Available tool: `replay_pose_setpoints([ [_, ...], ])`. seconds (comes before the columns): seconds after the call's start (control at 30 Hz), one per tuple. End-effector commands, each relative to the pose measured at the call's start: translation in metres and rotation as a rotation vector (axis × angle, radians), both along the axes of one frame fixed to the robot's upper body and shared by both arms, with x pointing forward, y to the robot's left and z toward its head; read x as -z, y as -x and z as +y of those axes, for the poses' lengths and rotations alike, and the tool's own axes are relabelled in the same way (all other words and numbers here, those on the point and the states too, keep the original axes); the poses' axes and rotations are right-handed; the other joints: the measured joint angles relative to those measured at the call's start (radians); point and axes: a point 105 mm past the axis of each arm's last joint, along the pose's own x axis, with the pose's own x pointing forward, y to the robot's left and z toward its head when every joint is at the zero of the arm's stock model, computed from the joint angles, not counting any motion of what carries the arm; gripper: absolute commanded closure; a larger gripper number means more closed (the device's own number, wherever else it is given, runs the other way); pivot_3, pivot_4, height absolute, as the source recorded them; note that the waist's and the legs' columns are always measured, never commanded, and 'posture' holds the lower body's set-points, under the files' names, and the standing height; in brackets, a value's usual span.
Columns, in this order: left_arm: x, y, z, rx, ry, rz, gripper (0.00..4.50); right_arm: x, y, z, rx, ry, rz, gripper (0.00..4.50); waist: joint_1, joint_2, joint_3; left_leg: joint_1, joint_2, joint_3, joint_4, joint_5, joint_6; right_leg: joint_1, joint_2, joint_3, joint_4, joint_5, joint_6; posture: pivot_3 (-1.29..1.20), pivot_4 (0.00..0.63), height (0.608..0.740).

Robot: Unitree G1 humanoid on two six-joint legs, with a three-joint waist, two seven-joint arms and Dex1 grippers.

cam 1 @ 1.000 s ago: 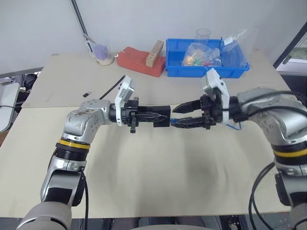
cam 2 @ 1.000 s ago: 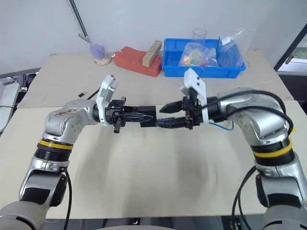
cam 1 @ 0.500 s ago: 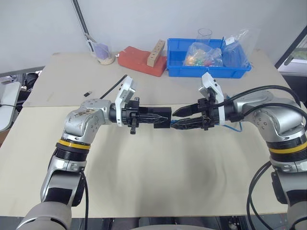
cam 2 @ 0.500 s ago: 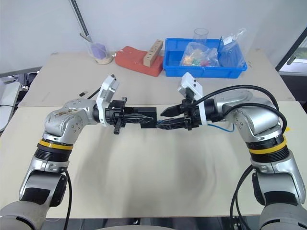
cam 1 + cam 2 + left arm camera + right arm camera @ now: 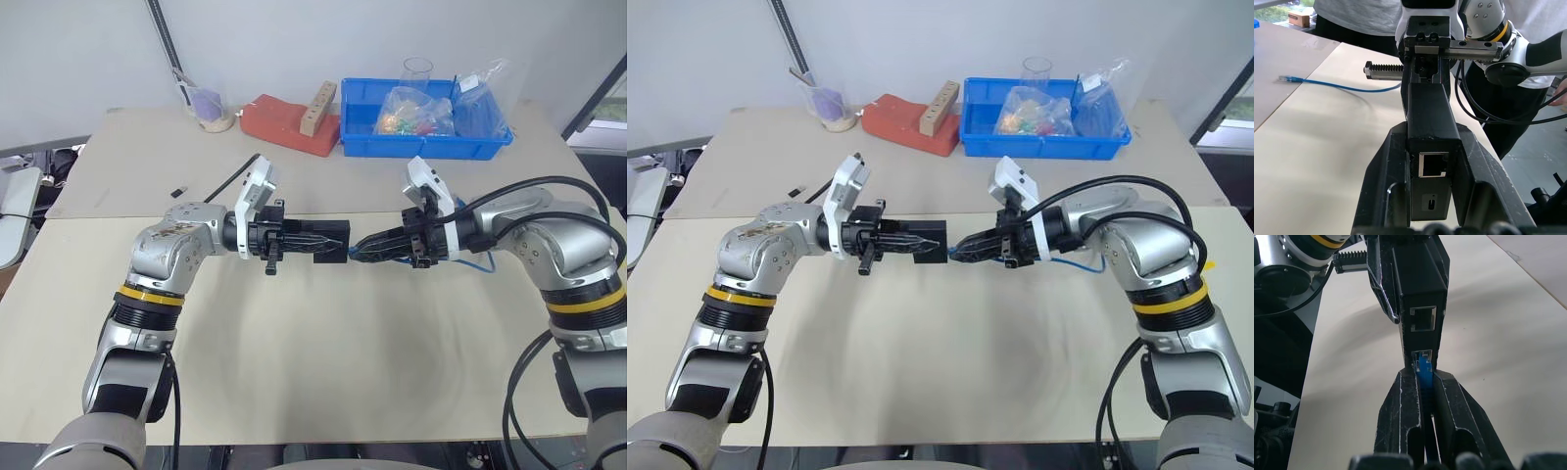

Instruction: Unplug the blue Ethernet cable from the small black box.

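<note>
Over the middle of the table my left gripper [image 5: 335, 239] is shut on the small black box [image 5: 1429, 128] and holds it level, pointing to the right. Facing it from the right, my right gripper [image 5: 359, 247] has its fingers shut on the plug of the blue Ethernet cable [image 5: 1423, 369]. That plug sits in the lower port of the box [image 5: 1422, 308], and the port above it is empty. The thin blue cable [image 5: 1073, 262] trails from behind the right hand onto the table; its far end [image 5: 1286, 78] lies flat there.
A blue bin [image 5: 423, 149] with bags and a clear glass [image 5: 415, 70] stands at the back right. Beside it lies a red block [image 5: 282, 123] with a beige strip on it. A cup [image 5: 212, 116] stands at the back left. A tiny black stick [image 5: 178, 189] lies left.
The right gripper's fingers, spread apart at the box's end before, have shut on the blue plug. The left gripper and box have stayed in place.
</note>
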Motion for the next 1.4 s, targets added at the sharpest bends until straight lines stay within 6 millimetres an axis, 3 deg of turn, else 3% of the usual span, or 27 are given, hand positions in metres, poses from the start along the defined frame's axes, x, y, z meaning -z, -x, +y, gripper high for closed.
replay_pose_setpoints([
  [0.03,-0.005,0.009,-0.004,0.055,0.003,-0.041,3.93,-0.015,0.0,-0.002,-0.011,0.002,-0.058,4.47,0.0,0.0,0.0,0.0,0.0,0.0,0.0,0.0,0.0,0.0,0.0,0.0,0.0,0.0,0.0,0.0,0.15,0.74],
  [0.3,-0.004,0.013,0.015,-0.007,-0.02,-0.038,3.93,0.022,0.0,-0.058,0.117,0.135,-0.064,4.47,0.01,0.0,0.0,0.0,0.0,0.0,0.0,0.0,0.0,0.0,0.0,0.0,-0.001,0.0,0.0,0.0,0.15,0.74],
  [0.4,0.002,0.013,0.02,-0.039,-0.026,-0.029,3.93,0.044,-0.01,-0.065,0.19,0.172,-0.129,4.47,0.001,0.0,0.0,0.001,0.0,0.001,0.0,0.0,0.0,0.0,0.0,0.001,0.0,0.0,0.0,0.0,0.15,0.74],
  [0.5,0.009,0.008,0.021,-0.109,-0.023,-0.07,3.93,0.065,-0.02,-0.066,0.218,0.255,-0.312,4.47,-0.002,0.0,0.0,0.001,0.001,0.001,0.0,0.0,0.0,0.0,0.001,0.001,0.0,0.0,0.0,0.0,0.15,0.74],
  [0.57,0.015,0.006,0.022,-0.158,-0.02,-0.088,3.93,0.074,-0.018,-0.063,0.218,0.267,-0.387,4.47,-0.001,0.0,0.0,0.0,0.001,0.001,-0.001,0.0,0.0,0.0,0.001,0.001,0.0,0.0,0.0,0.0,0.15,0.74],
  [0.63,0.02,0.005,0.024,-0.193,-0.02,-0.096,3.93,0.082,-0.011,-0.063,0.231,0.248,-0.351,3.5,0.001,0.0,0.0,0.0,0.001,0.001,0.0,0.0,0.0,-0.001,0.0,0.001,0.0,0.0,0.0,0.0,0.15,0.74],
  [0.7,0.022,0.002,0.027,-0.231,-0.019,-0.109,3.93,0.087,-0.005,-0.066,0.22,0.264,-0.35,2.85,0.004,0.0,0.0,0.0,0.0,0.001,0.0,0.0,0.0,-0.001,0.0,0.001,0.0,0.0,0.0,0.0,0.15,0.74],
  [0.8,0.024,-0.005,0.033,-0.302,-0.011,-0.129,3.93,0.08,-0.003,-0.067,0.244,0.234,-0.353,1.8,0.007,0.0,0.0,0.0,0.0,0.001,0.0,0.0,0.0,-0.001,0.0,0.002,0.0,0.0,0.0,0.0,0.15,0.74],
  [0.97,0.036,-0.023,0.047,-0.468,-0.019,-0.197,3.93,0.04,0.001,-0.056,0.29,0.088,-0.375,0.07,0.013,0.0,0.0,0.0,0.0,0.001,0.0,0.0,0.0,-0.001,0.0,0.002,0.0,0.0,0.0,0.0,0.15,0.74],
  [1.13,0.057,-0.048,0.065,-0.705,0.004,-0.262,3.93,-0.012,0.017,-0.027,0.361,-0.185,-0.376,0.03,0.018,0.0,0.0,0.0,0.001,0.001,-0.001,0.0,0.0,-0.001,0.0,0.002,0.001,0.0,0.0,0.0,0.15,0.74],
  [1.4,0.09,-0.077,0.067,-0.872,-0.001,-0.307,3.93,-0.01,0.019,-0.019,0.476,-0.183,-0.416,0.03,0.041,-0.001,0.0,-0.001,-0.002,0.001,0.0,0.0,0.0,-0.001,-0.002,0.001,0.0,0.0,0.0,0.0,0.15,0.74],
])
